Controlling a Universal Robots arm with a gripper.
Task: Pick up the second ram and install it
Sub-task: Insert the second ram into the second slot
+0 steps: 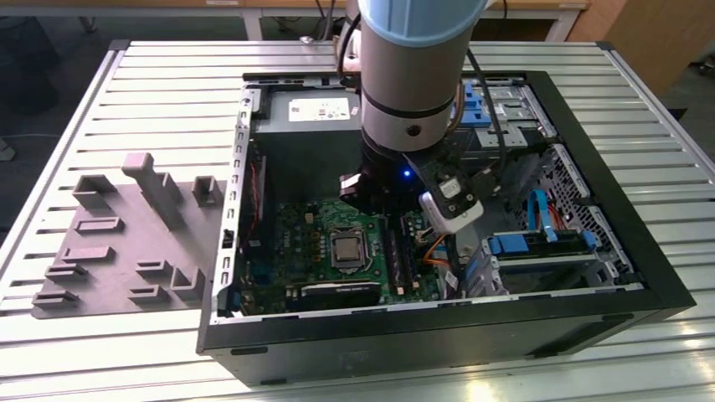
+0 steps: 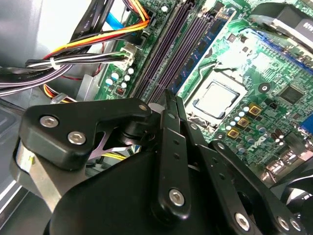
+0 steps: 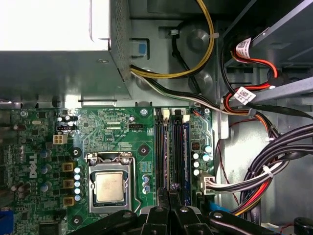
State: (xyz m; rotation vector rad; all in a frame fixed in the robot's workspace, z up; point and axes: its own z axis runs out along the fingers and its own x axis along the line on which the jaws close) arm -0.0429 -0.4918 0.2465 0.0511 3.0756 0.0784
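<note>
My gripper (image 1: 393, 219) is down inside the open computer case (image 1: 625, 243), over the memory slots (image 3: 168, 152) beside the processor socket (image 3: 109, 186). Its two black fingers (image 2: 171, 147) are pressed together on a thin dark strip, the second ram (image 3: 176, 156), seen edge-on in line with a slot. Whether its lower edge sits in the slot I cannot tell. Another memory stick (image 2: 198, 51) with a blue-green face stands in the neighbouring slot. In the exterior view the arm hides the fingertips.
Bundles of black, red, yellow and orange cables (image 3: 254, 176) run close beside the slots. The power supply (image 3: 58, 44) fills the case end beyond the board. A grey moulded tray (image 1: 123, 243) lies on the slatted table at the exterior view's left. Blue drive brackets (image 1: 525, 243) sit beside the arm.
</note>
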